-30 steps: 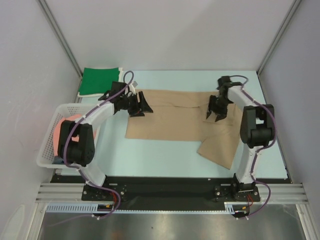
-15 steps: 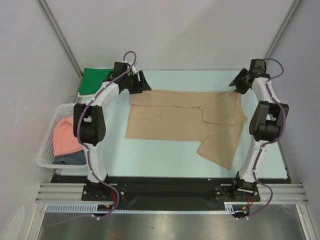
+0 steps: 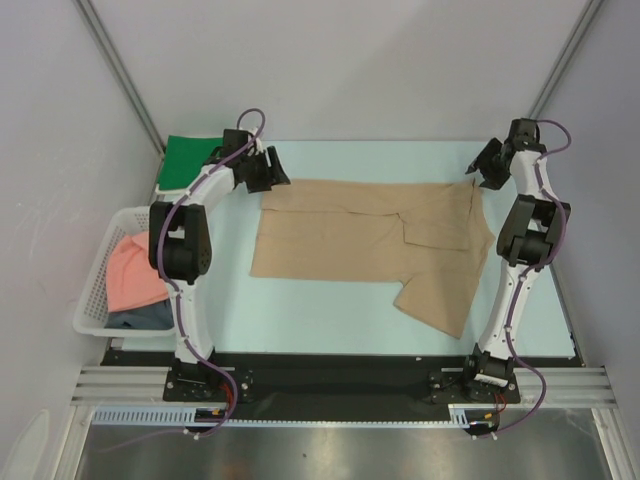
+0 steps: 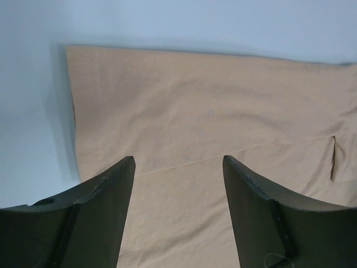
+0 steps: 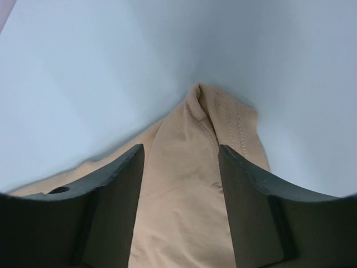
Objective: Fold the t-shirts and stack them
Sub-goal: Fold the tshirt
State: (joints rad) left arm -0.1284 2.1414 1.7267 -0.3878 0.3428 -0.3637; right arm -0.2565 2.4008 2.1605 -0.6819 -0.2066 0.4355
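Observation:
The tan t-shirt (image 3: 360, 240) lies partly folded on the pale table, one sleeve hanging toward the near right. It also shows in the left wrist view (image 4: 201, 111) and in the right wrist view (image 5: 189, 195). My left gripper (image 3: 278, 168) is open above the shirt's far left corner; its fingers (image 4: 106, 190) frame bare cloth. My right gripper (image 3: 482, 172) is open over the far right corner; its fingers (image 5: 111, 178) straddle the cloth tip without closing on it. The green t-shirt (image 3: 196, 160) lies folded at the far left. The salmon pink t-shirt (image 3: 134, 272) and the dark grey-blue t-shirt (image 3: 145, 318) sit in the basket.
A white lattice basket (image 3: 92, 305) stands off the table's left edge. Grey walls and metal frame posts close in the back and both sides. A black rail runs along the near edge under the arm bases.
Both arms have swung from over the shirt back to its far corners. The shirt's far edge lies as it did before. Both grippers stay open.

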